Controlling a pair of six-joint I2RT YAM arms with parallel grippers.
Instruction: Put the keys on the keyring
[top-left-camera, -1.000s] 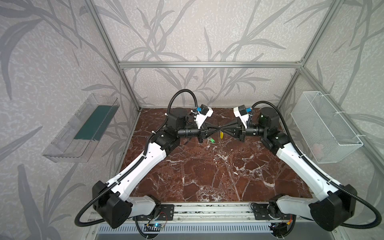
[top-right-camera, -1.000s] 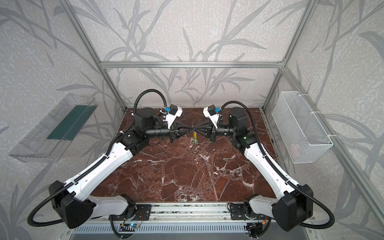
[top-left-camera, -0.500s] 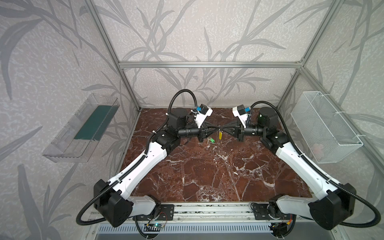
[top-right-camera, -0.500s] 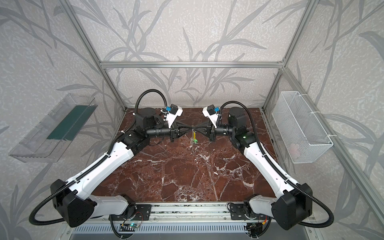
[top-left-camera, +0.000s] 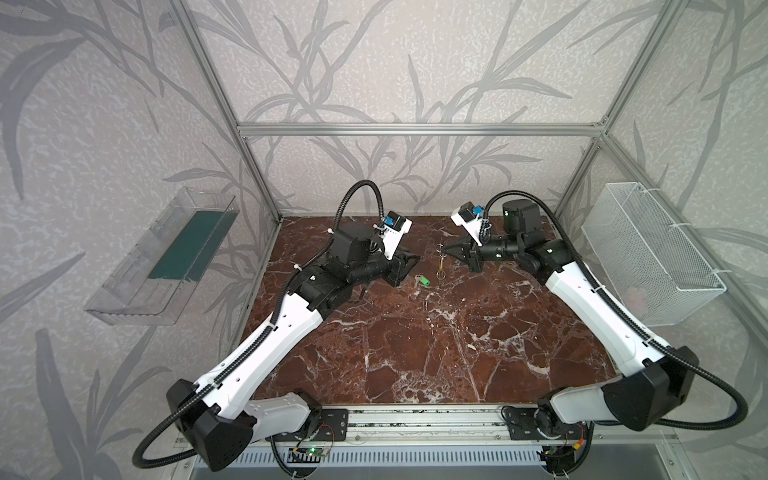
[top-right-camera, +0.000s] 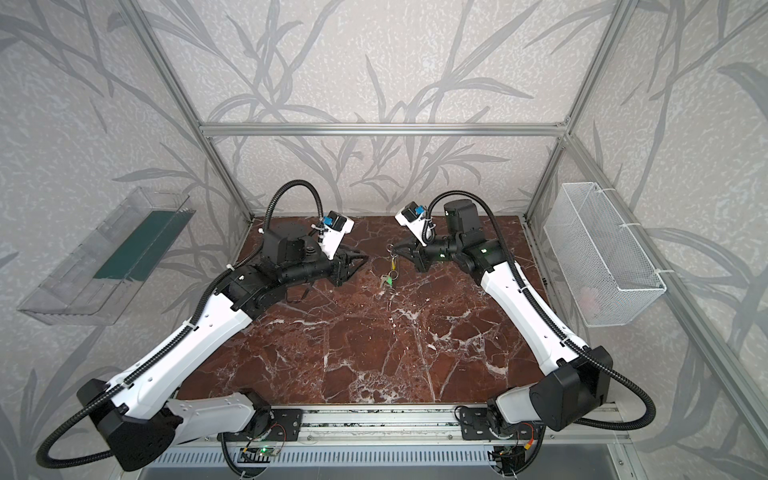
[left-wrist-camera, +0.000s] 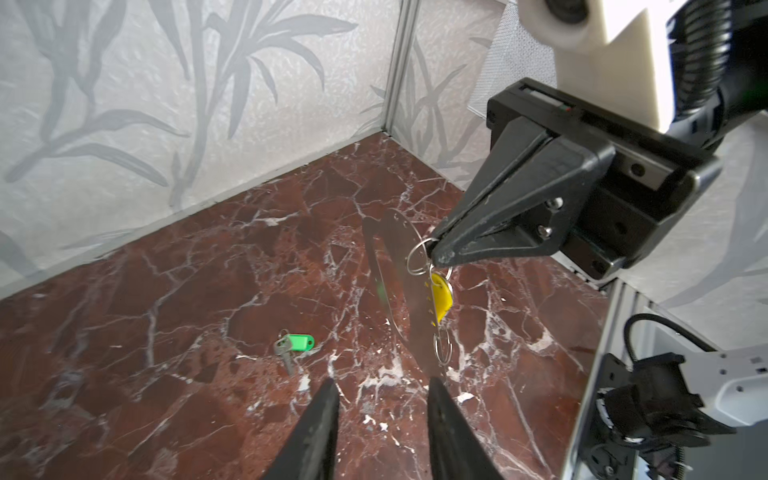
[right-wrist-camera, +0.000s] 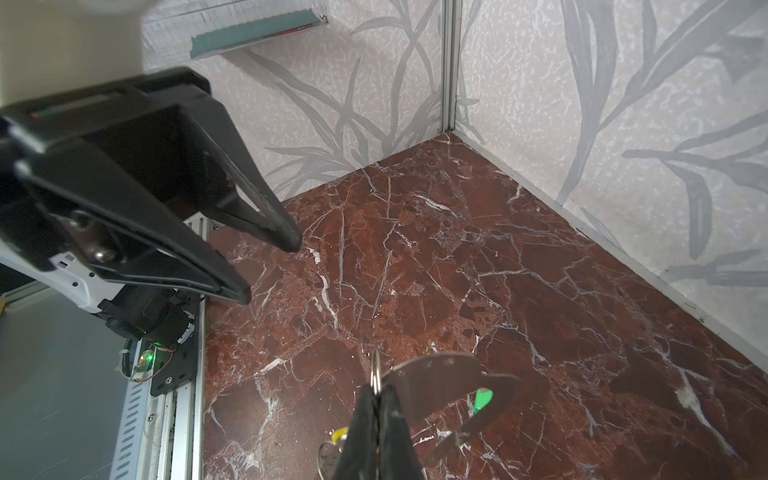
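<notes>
My right gripper (left-wrist-camera: 436, 253) is shut on a small wire ring at the edge of the keyring (left-wrist-camera: 395, 266), a flat grey metal plate that hangs with its broad face showing above the marble floor. A yellow tag (left-wrist-camera: 440, 297) and another wire ring dangle beside the plate; I cannot make out that key's blade. In both top views the yellow tag (top-left-camera: 441, 262) (top-right-camera: 392, 263) hangs under the right gripper (top-left-camera: 446, 250) (top-right-camera: 397, 249). The green-tagged key (left-wrist-camera: 295, 344) (top-left-camera: 422, 281) lies flat on the floor. My left gripper (left-wrist-camera: 382, 386) (top-left-camera: 409, 270) stands open and empty, apart from both.
A white wire basket (top-left-camera: 648, 253) hangs on the right wall and a clear plastic tray (top-left-camera: 166, 257) on the left wall. The aluminium frame post (left-wrist-camera: 395, 70) marks the back corner. The marble floor (top-left-camera: 415, 353) stretches toward the front rail.
The left gripper has opened and drawn back to the left, away from the right gripper. The right gripper stays shut with the keyring and yellow tag hanging from it.
</notes>
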